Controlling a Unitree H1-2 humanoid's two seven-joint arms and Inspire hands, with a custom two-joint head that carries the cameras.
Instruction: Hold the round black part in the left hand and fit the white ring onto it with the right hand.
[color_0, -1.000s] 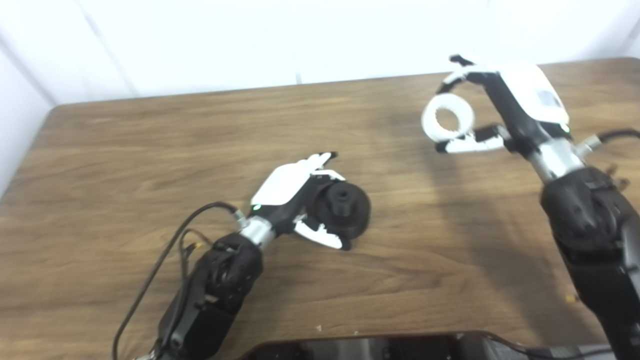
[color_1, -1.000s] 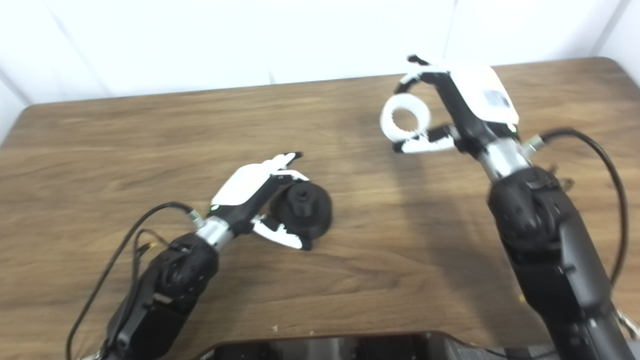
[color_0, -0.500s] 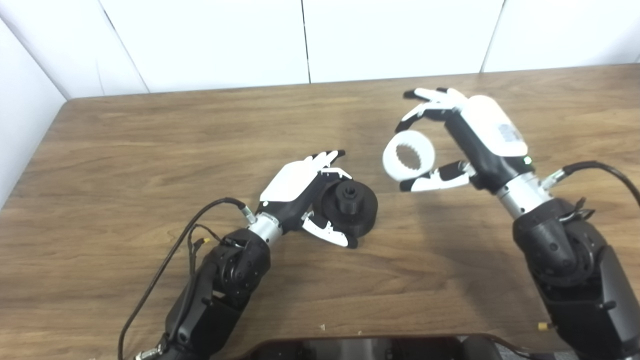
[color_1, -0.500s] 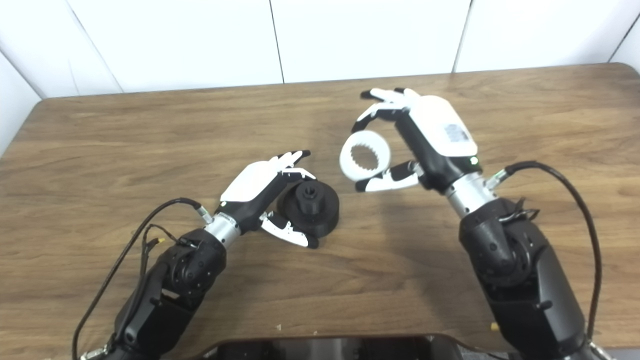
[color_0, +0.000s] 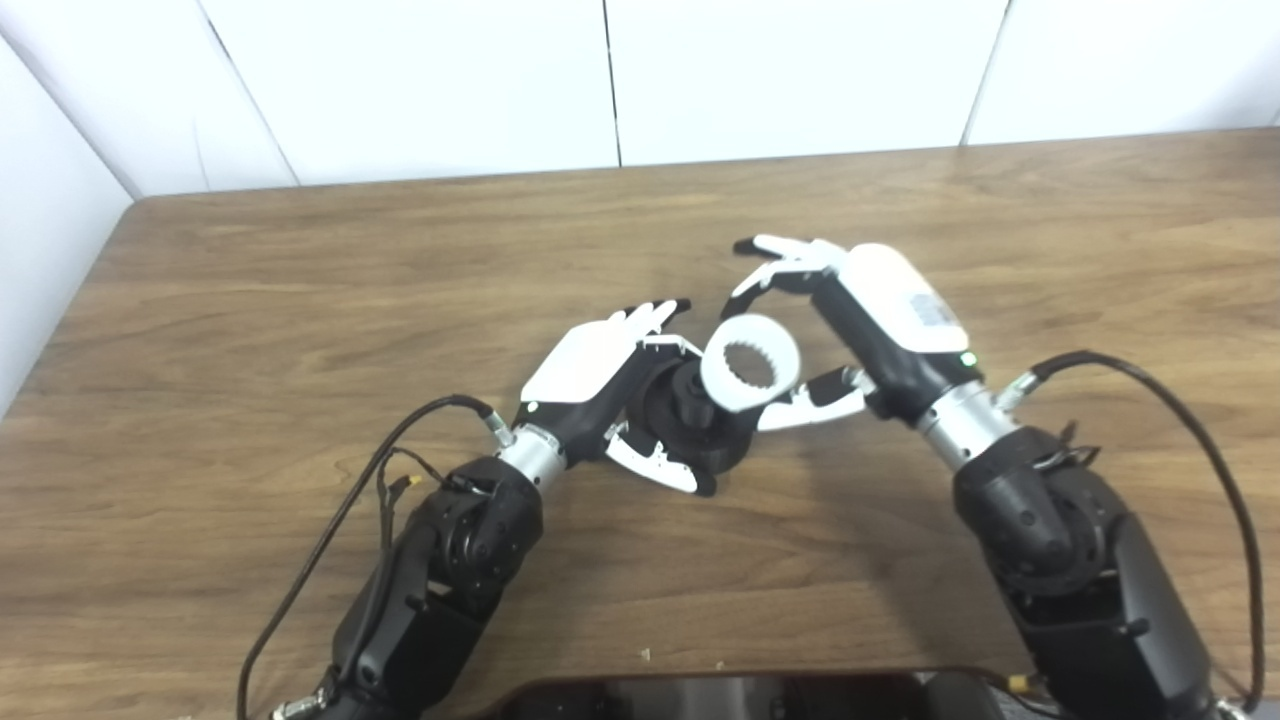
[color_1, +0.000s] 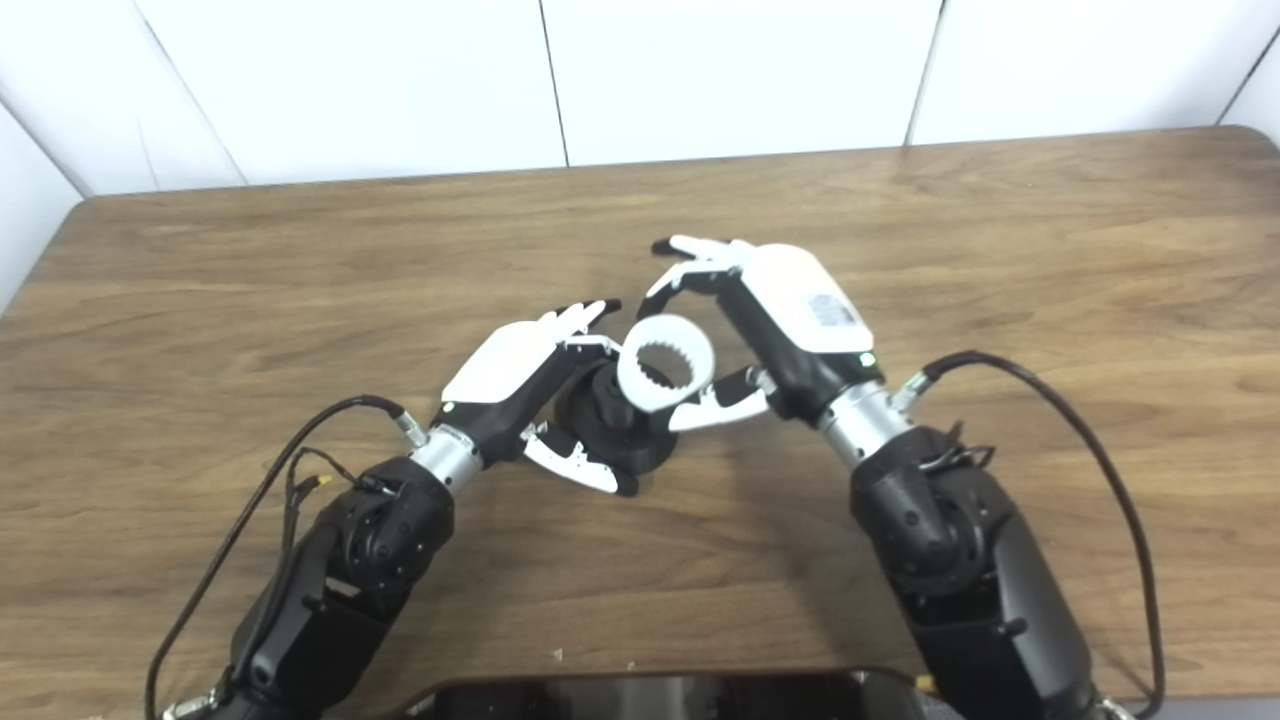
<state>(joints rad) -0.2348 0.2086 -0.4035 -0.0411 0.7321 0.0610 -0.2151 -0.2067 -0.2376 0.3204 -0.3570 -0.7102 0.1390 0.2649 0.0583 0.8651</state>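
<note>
At the centre of the frame, your left hand (color_0: 600, 375) gripped the round black plastic part (color_0: 690, 420) on the brown wooden table (color_0: 250, 300). Your right hand (color_0: 860, 330) pinched the white toothed ring (color_0: 750, 362) just up-right of its hub, the hole tilted.

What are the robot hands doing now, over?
Left robot hand holding black part on table. Right robot hand holding white ring above it, not seated. Nothing blocking.
</note>
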